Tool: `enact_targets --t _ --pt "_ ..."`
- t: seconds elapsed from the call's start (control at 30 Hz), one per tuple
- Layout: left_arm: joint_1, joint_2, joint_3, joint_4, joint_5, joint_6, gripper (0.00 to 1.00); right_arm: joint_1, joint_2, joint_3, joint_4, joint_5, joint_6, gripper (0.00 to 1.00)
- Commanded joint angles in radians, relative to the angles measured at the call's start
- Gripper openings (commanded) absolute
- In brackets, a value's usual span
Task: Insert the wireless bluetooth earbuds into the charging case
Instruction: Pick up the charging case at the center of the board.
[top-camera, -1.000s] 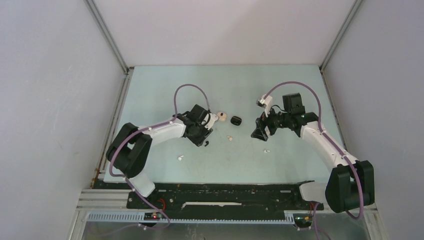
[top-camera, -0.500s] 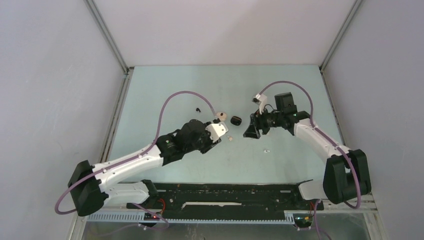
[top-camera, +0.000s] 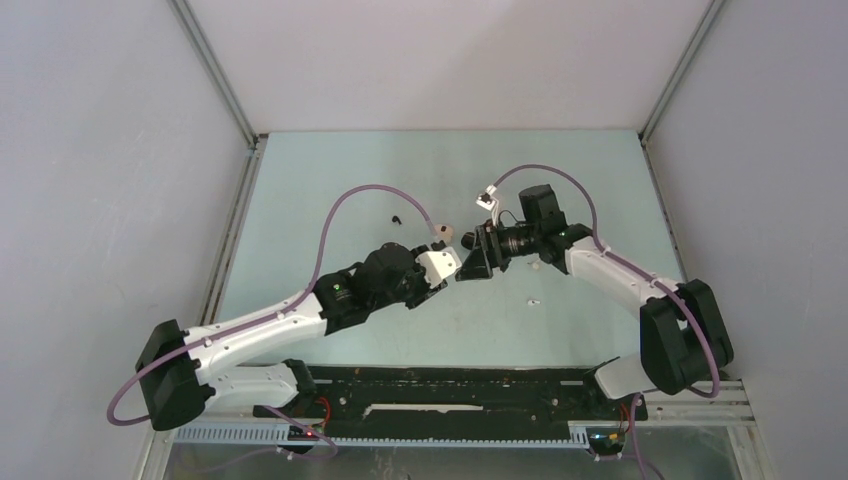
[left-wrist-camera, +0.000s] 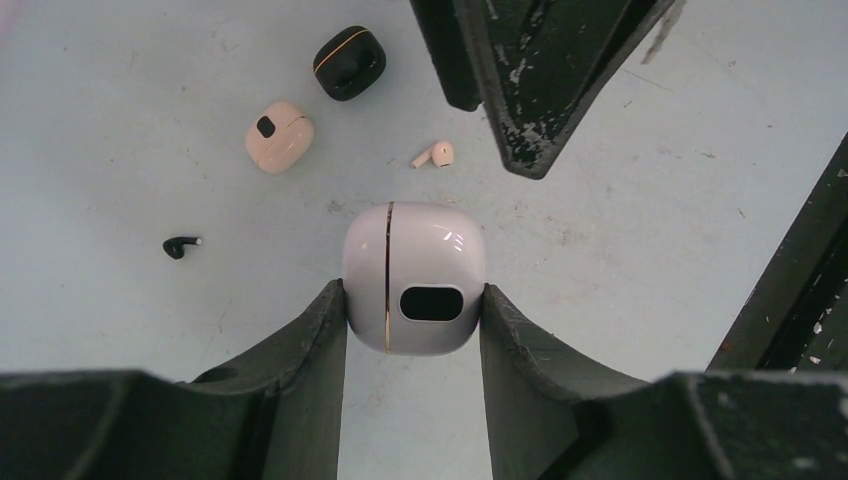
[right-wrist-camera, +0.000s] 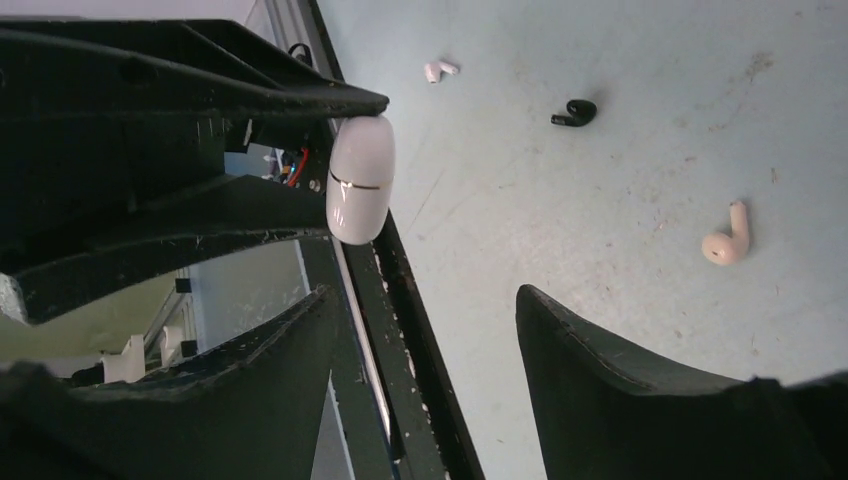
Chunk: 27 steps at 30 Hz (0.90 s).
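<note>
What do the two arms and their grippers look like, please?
The left arm and right arm have white links, black joints and a looping purple cable each. The left gripper and right gripper have black wedge-shaped fingers, scuffed pale.

Top cam: fixed, high behind the arm bases, looks down over the whole worktop (top-camera: 330, 180), far out. Left wrist cam: close, looks along the left pincer (left-wrist-camera: 413, 292) down onto the white charging case (left-wrist-camera: 415, 280). Right wrist cam: close, side-on to that case (right-wrist-camera: 360, 180). Both wrist views share the case and the beige-pink earbud (left-wrist-camera: 433, 154) near it.
</note>
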Motion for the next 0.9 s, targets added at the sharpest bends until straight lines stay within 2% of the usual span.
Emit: enact_targets --t 0.0,0.1,0.3,0.6,0.87 --pt "-0.005 -0.017 0.018 0.032 0.017 0.011 0.21 0.024 0.031 0.04 0.131 -0.04 0.108 0.69" --pt "-0.005 -0.003 0.026 0.025 0.033 0.0 0.22 0.04 0.05 0.04 0.178 -0.061 0.132 0.69" --pt "-0.006 0.013 0.038 0.017 0.07 -0.011 0.22 0.082 0.089 0.052 0.257 -0.096 0.177 0.63" --pt "-0.007 0.016 0.038 0.019 0.08 -0.018 0.22 0.126 0.163 0.115 0.163 -0.1 0.132 0.49" --pt "-0.006 0.022 0.042 0.012 0.044 -0.012 0.22 0.129 0.161 0.148 0.08 -0.127 0.092 0.5"
